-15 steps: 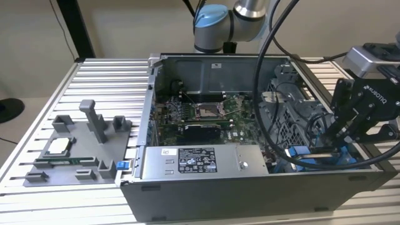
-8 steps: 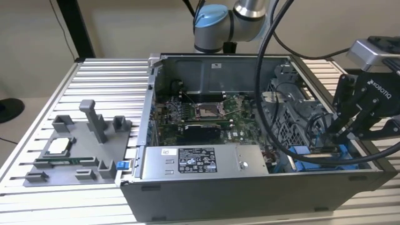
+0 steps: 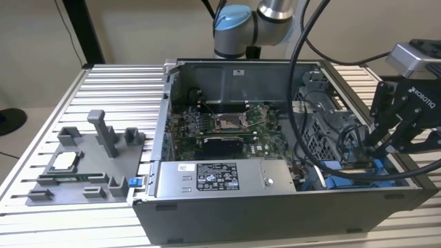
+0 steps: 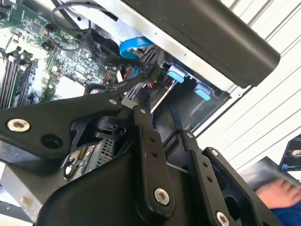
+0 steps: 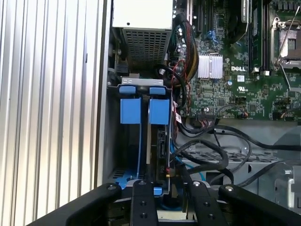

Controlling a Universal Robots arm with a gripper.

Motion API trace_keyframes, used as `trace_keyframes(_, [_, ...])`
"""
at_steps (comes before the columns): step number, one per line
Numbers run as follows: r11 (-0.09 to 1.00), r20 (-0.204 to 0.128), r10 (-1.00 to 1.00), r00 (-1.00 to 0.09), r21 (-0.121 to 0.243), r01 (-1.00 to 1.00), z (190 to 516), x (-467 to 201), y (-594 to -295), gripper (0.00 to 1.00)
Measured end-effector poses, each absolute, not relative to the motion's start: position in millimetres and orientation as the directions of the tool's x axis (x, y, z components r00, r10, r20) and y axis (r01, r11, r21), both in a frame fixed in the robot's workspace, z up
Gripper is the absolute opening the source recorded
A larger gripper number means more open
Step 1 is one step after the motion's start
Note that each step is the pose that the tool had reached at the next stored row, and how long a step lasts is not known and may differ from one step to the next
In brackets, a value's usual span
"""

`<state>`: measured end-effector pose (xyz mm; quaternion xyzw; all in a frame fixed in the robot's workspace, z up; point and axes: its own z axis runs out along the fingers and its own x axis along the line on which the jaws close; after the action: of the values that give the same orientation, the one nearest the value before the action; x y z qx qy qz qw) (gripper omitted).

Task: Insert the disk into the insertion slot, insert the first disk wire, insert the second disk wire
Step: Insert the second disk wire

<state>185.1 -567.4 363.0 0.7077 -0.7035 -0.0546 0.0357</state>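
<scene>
Several black wires (image 5: 235,133) are looped close beside the slot (image 5: 112,141), and one thicker cable is looped from the arm (image 3: 238,26) across the case (image 3: 276,222). Any of these could be snagged or dragged if the wrist is shifted. A plug could also be bent if it is pressed askew against its socket. What seems to be the disk (image 5: 159,111), framed in blue, is seen standing on edge inside the slot, at the case corner on the exterior view's right. If it is not fully seated, it could be disturbed by a sideways knock. The arm is arched over the case from its far side, with the wrist turned downward above that corner. The fingers (image 3: 377,132) are held low at the slot's mouth, close over the disk. They are parted, and nothing is gripped.
</scene>
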Motion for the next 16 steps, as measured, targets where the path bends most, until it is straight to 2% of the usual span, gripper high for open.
trace_keyframes(16, [-0.004, -0.042, -0.999, -0.002, 0.149, -0.989, 355.9, 203.5, -570.3, 1.00])
